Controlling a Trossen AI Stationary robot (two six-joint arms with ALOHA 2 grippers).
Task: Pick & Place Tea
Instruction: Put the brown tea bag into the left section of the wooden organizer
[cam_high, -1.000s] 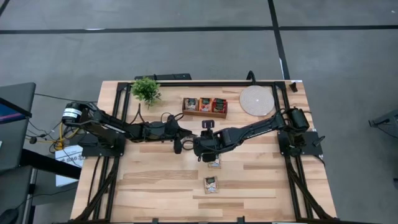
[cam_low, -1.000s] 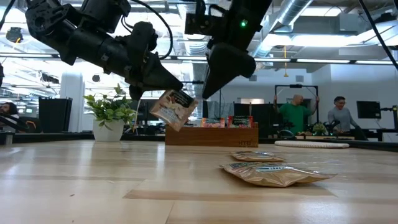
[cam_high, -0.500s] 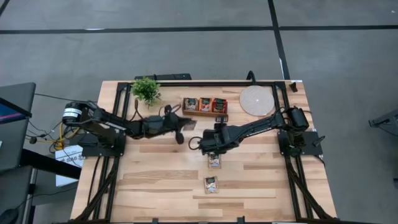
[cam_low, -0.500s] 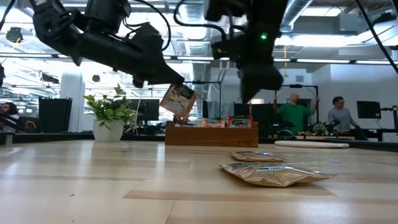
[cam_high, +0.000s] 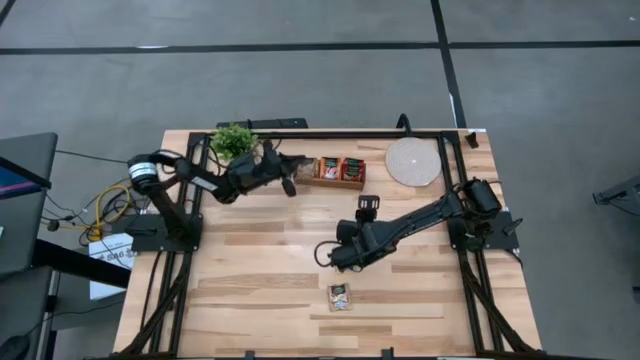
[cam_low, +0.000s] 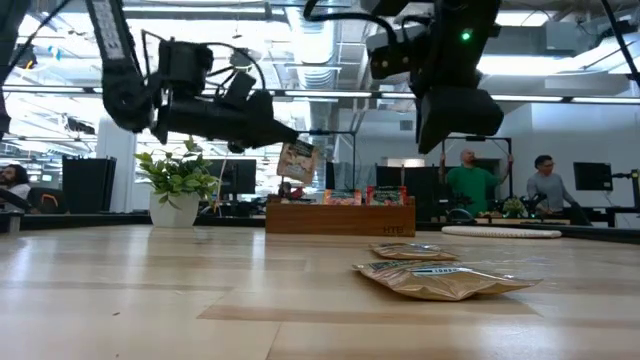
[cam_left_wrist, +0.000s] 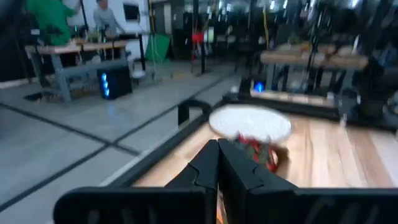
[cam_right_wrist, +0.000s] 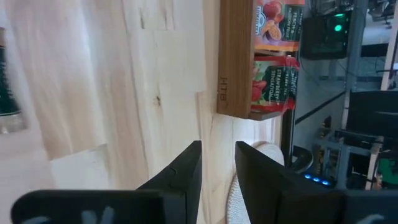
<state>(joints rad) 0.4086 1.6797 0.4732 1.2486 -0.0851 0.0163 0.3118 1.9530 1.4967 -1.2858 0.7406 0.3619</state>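
The left end effector (cam_low: 285, 135), clenched on a tea sachet (cam_low: 297, 161), holds it tilted in the air just above the wooden tray (cam_high: 352, 184). Two more sachets (cam_low: 432, 277) lie flat on the tabletop (cam_high: 260, 280) beneath the right end effector (cam_high: 322, 253), whose fingers stand slightly parted, empty.

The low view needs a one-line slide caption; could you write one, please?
Left gripper carries a tea sachet above the wooden tray; two sachets lie on the table.
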